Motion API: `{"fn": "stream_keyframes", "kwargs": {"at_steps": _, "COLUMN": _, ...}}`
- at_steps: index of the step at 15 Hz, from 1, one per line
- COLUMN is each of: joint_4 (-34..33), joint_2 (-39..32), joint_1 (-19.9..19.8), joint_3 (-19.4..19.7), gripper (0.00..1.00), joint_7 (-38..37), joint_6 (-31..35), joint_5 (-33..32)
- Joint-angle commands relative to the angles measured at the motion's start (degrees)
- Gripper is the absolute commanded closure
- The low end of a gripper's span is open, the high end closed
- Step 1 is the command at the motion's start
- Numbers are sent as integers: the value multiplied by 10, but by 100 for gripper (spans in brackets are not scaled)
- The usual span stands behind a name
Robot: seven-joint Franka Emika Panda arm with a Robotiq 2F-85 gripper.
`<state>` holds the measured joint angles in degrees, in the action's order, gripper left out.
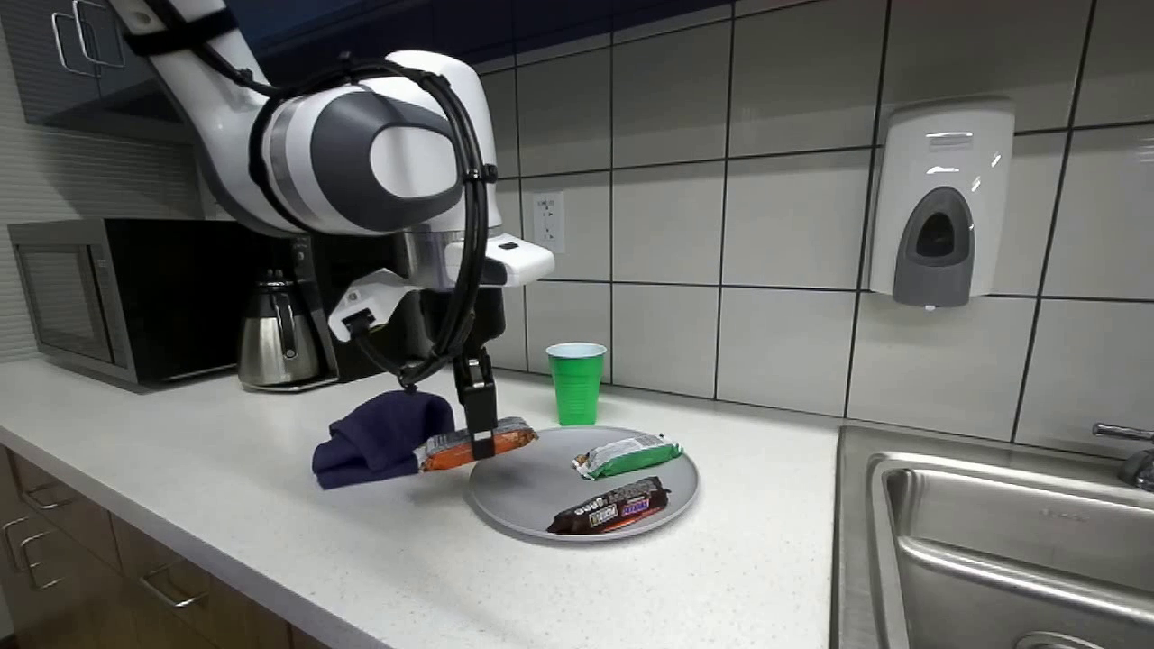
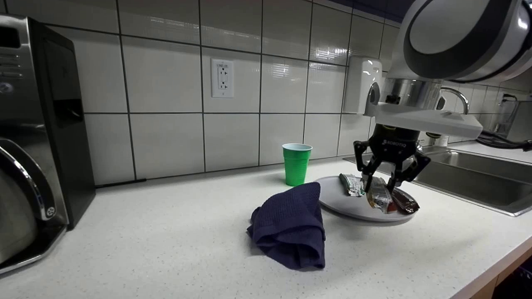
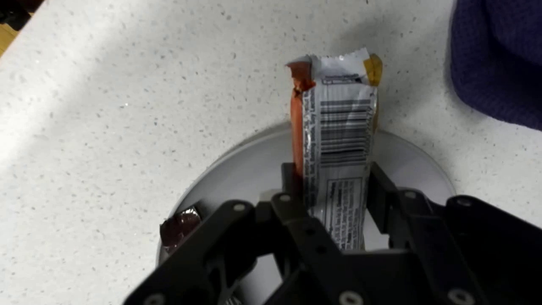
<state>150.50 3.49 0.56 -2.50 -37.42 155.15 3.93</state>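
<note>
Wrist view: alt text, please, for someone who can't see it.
The black gripper holds a wrapped bar, barcode facing up, one end jutting past the edge of the gray plate below. A brown wrapper shows at the plate's left edge; a navy cloth lies upper right on the speckled counter.

Orange-sided wrapped bar (image 3: pixel 335 169) — gripped, barcode (image 3: pixel 345 132) facing up

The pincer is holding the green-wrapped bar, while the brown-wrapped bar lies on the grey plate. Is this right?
Not quite: an exterior view shows the pincer holding the orange-wrapped bar. The brown-wrapped bar does lie on the grey plate.
</note>
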Motion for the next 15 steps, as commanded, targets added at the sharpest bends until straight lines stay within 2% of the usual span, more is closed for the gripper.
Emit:
{"fn": "stream_keyframes", "kwargs": {"at_steps": 1, "joint_4": -48, "joint_2": -36, "joint_1": -9, "joint_3": 9, "gripper": 83, "joint_7": 0, "joint_6": -24, "joint_5": -5}}
{"fn": "stream_keyframes", "kwargs": {"at_steps": 10, "joint_4": -139, "joint_2": -143, "joint_1": 0, "joint_3": 46, "gripper": 83, "joint_7": 2, "joint_6": -11, "joint_5": 3}}
{"fn": "stream_keyframes", "kwargs": {"at_steps": 15, "joint_4": -152, "joint_2": -163, "joint_1": 14, "joint_3": 51, "gripper": 83, "joint_7": 2, "joint_6": -3, "joint_5": 4}}
